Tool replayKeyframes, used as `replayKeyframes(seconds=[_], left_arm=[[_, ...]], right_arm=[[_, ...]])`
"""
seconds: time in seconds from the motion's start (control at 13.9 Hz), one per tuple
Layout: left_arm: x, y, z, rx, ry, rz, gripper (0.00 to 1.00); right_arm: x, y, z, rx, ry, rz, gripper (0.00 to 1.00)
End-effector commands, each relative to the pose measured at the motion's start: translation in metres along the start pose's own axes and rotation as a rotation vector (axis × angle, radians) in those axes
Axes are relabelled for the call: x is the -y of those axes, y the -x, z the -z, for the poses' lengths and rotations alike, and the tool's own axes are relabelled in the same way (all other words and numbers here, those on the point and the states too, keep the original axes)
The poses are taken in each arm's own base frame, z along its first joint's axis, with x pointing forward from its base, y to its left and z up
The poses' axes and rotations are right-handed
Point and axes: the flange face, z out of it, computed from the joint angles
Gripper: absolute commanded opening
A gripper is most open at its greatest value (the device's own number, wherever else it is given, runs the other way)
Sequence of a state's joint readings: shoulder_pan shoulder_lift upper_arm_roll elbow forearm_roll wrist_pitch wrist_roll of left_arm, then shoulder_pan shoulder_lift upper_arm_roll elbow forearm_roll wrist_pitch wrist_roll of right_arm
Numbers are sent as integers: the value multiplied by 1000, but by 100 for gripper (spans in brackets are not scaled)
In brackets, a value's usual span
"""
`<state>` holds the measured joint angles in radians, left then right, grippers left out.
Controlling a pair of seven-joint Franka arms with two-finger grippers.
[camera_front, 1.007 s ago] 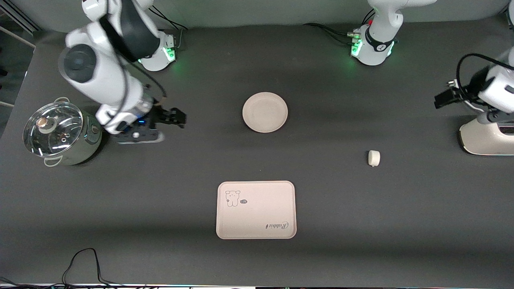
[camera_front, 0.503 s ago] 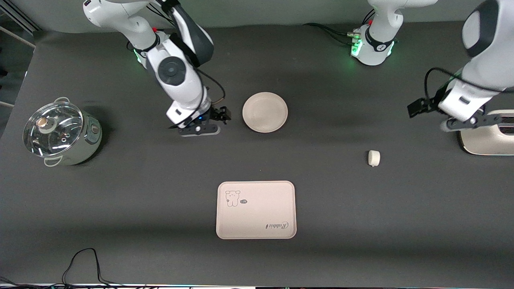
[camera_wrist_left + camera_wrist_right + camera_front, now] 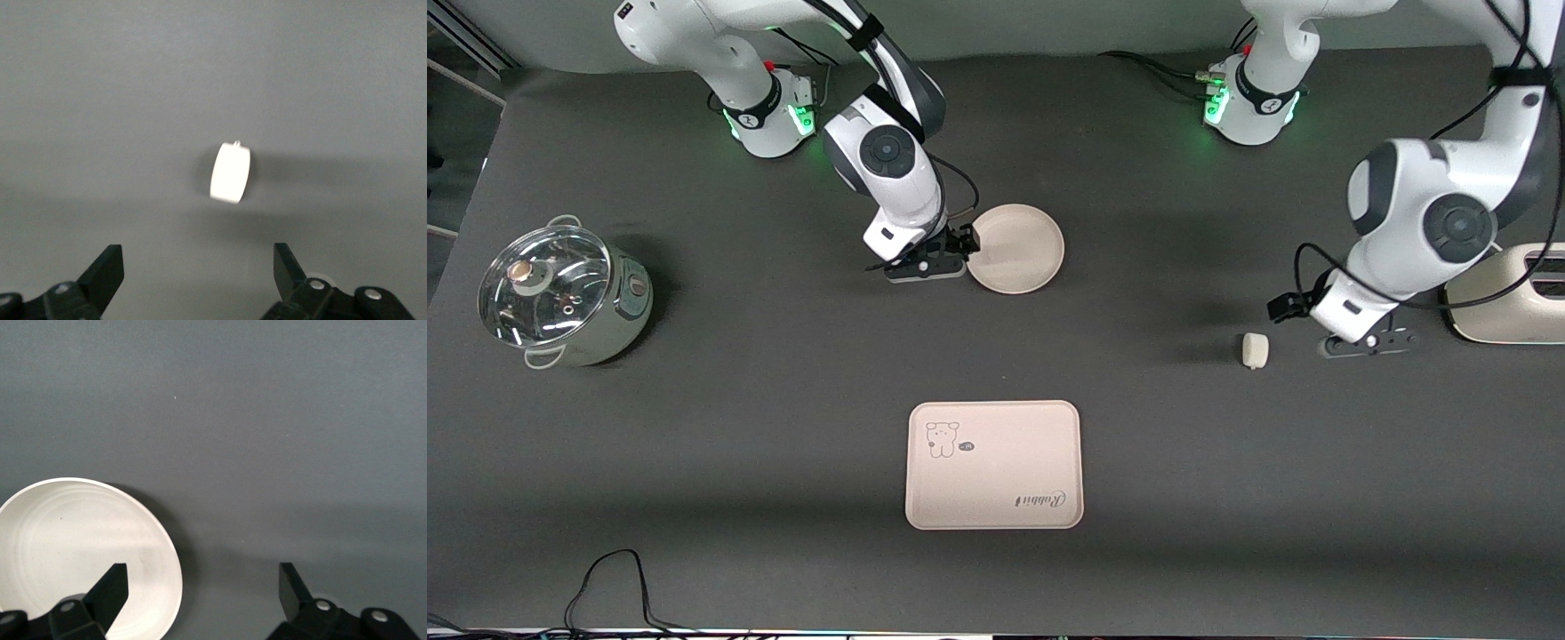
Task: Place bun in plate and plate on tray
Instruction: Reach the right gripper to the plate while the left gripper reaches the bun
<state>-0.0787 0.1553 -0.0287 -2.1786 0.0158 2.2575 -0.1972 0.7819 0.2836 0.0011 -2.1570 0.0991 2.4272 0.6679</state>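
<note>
The round cream plate (image 3: 1014, 249) lies mid-table. The rectangular tray (image 3: 994, 464) with the bear drawing lies nearer to the front camera than the plate and holds nothing. The small white bun (image 3: 1255, 350) lies on the table toward the left arm's end. My right gripper (image 3: 967, 238) is open and empty over the plate's rim on the right arm's side; in the right wrist view the gripper (image 3: 200, 587) has one finger over the plate (image 3: 73, 547). My left gripper (image 3: 1285, 308) is open and empty, still well above the table near the bun; the left wrist view shows the bun (image 3: 231, 173) ahead of the gripper (image 3: 198, 270).
A steel pot with a glass lid (image 3: 560, 293) stands at the right arm's end of the table. A white appliance (image 3: 1512, 307) stands at the left arm's end, close to the left arm. A black cable (image 3: 614, 578) lies by the table's front edge.
The right gripper swung from beside the pot to the plate's rim. The left gripper came from over the appliance down toward the bun. Plate, bun and tray have not moved.
</note>
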Motion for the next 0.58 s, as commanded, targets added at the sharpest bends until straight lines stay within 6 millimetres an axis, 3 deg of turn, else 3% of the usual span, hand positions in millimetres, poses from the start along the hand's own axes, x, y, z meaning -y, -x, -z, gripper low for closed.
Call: replayKeyframes(seconds=[0.0, 0.29, 0.5], left_arm=[[-23, -2, -38, -29, 10, 6, 100], [-29, 6, -92, -95, 26, -17, 100], [-31, 5, -114, -114, 24, -46, 100]], right_arm=[[4, 0, -14, -18, -13, -27, 100], [10, 3, -40, -22, -19, -33, 100], [29, 24, -53, -2, -33, -19, 100]])
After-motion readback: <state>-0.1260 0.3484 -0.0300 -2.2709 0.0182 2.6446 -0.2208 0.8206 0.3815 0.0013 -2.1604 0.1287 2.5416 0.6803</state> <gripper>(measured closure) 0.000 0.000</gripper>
